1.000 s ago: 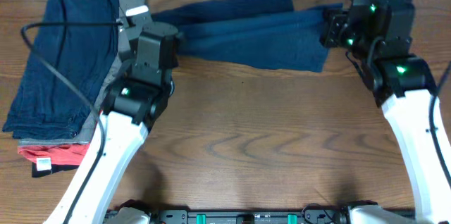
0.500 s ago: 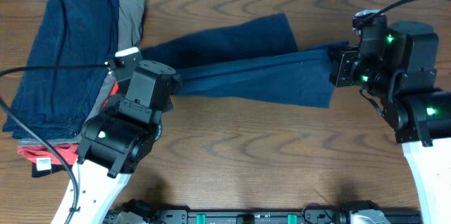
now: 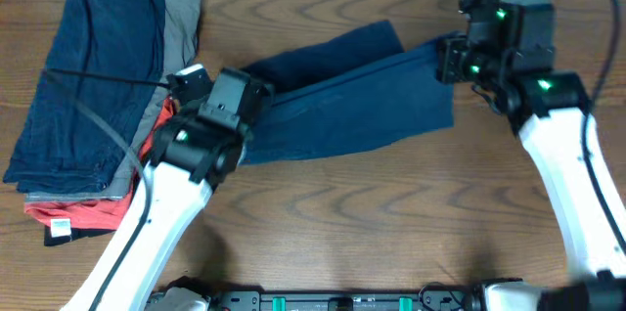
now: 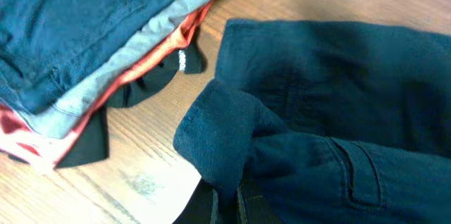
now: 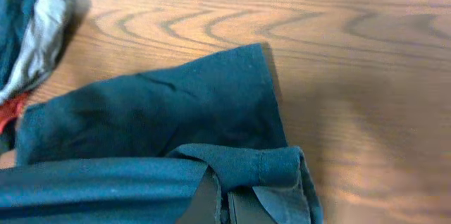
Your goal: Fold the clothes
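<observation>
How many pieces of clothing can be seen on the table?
5. Navy trousers at centre, held between left gripper and right gripper. In the left pile: navy piece on top, then grey piece, orange-red piece, black piece. Others may be hidden inside.

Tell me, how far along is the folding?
Done: a folded stack sits on the left. In hand: the left claw and right claw each pinch an end of the navy garment, spread between them. Left: folding it and adding it to the stack.
</observation>
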You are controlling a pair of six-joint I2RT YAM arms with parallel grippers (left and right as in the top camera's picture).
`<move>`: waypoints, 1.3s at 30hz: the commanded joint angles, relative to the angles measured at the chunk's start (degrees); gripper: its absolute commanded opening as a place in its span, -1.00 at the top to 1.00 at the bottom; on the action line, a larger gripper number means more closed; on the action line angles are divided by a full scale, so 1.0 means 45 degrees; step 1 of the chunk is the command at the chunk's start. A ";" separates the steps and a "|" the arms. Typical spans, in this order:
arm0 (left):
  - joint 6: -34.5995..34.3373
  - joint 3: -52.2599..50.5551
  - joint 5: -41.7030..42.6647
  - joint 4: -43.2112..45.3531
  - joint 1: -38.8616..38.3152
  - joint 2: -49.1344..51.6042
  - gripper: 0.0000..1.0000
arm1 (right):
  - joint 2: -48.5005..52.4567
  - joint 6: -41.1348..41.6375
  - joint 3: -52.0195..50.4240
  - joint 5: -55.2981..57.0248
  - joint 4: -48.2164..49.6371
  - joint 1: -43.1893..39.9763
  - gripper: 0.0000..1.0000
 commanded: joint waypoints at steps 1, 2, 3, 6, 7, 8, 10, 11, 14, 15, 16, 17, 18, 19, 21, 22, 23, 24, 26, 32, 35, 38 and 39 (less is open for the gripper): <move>-0.1496 -0.0039 -0.1885 -0.0248 0.0981 0.0933 0.88 | 0.0971 -0.0500 0.0141 0.1608 0.0991 -0.0248 0.98; -0.1656 -0.0039 -0.1885 -0.0151 0.1175 0.1224 0.88 | 0.1336 -0.0646 0.0141 0.1447 0.1384 -0.0248 0.98; -0.1787 -0.0039 -0.1880 -0.0029 0.1399 0.1569 0.88 | 0.1651 -0.0709 0.0141 0.1287 0.1710 -0.0248 0.98; -0.1982 -0.0039 -0.1875 0.0335 0.1894 0.2448 0.88 | 0.2594 -0.0719 0.0141 0.0996 0.2618 -0.0219 0.98; -0.2011 -0.0039 -0.1875 0.0471 0.2011 0.2701 0.88 | 0.2856 -0.0719 0.0141 0.0996 0.2837 -0.0180 0.98; -0.2011 -0.0039 -0.1875 0.0627 0.2108 0.2948 0.88 | 0.3094 -0.0719 0.0141 0.1001 0.3026 -0.0131 0.98; -0.2006 -0.0039 -0.1880 0.1069 0.2263 0.3478 0.88 | 0.3619 -0.0719 0.0141 0.1005 0.3444 -0.0024 0.98; -0.2001 -0.0039 -0.1880 0.1399 0.2312 0.3764 0.88 | 0.3861 -0.0714 0.0141 0.1025 0.3633 0.0029 0.98; -0.1948 -0.0039 -0.1894 0.2181 0.2346 0.4488 0.88 | 0.4381 -0.0695 0.0141 0.1161 0.4085 0.0160 0.98; -0.1899 -0.0039 -0.1894 0.2477 0.2346 0.4726 0.88 | 0.4541 -0.0695 0.0141 0.1205 0.4255 0.0189 0.98; -0.1899 -0.0039 -0.1894 0.2764 0.2346 0.4974 0.88 | 0.4702 -0.0695 0.0141 0.1243 0.4420 0.0219 0.98; -0.1841 -0.0039 -0.1894 0.3113 0.2346 0.5236 0.88 | 0.4877 -0.0690 0.0141 0.1350 0.4629 0.0253 0.98; -0.1681 -0.0039 -0.1894 0.3453 0.2346 0.5469 0.88 | 0.4998 -0.0690 0.0141 0.1428 0.4794 0.0272 0.98; -0.1413 -0.0039 -0.1899 0.3857 0.2346 0.5678 0.88 | 0.5139 -0.0690 0.0141 0.1462 0.4954 0.0277 0.97; -0.0850 -0.0039 -0.1894 0.4745 0.2346 0.6076 0.88 | 0.5396 -0.0690 0.0141 0.1481 0.5323 0.0277 0.98; -0.0670 -0.0039 -0.1894 0.5119 0.2346 0.6203 0.88 | 0.5523 -0.0690 0.0141 0.1481 0.5489 0.0277 0.97; -0.0495 -0.0039 -0.1894 0.5547 0.2346 0.6319 0.88 | 0.5629 -0.0690 0.0141 0.1477 0.5654 0.0287 0.97; -0.0452 -0.0039 -0.1904 0.5872 0.2346 0.6387 0.88 | 0.5785 -0.0690 0.0141 0.1481 0.5863 0.0291 0.97; -0.0457 -0.0039 -0.2093 0.6494 0.2346 0.6436 0.86 | 0.6047 -0.0685 0.0141 0.1477 0.6232 0.0325 0.97; -0.0364 -0.0039 -0.2458 0.7597 0.2448 0.6436 -0.98 | 0.6674 -0.0690 0.0141 0.1486 0.7397 0.0466 -0.98; 0.0452 -0.0019 -0.2458 0.7621 0.2667 0.6421 -0.96 | 0.6640 -0.0685 0.0160 0.1481 0.7698 0.0461 -0.99; 0.1394 -0.0005 -0.2399 0.7485 0.2846 0.6285 -0.96 | 0.6397 -0.0685 0.0189 0.1292 0.7616 0.0461 -0.99; 0.1627 -0.0005 -0.2302 0.7363 0.2875 0.6203 -0.96 | 0.6212 -0.0690 0.0189 0.1117 0.7499 0.0461 -0.98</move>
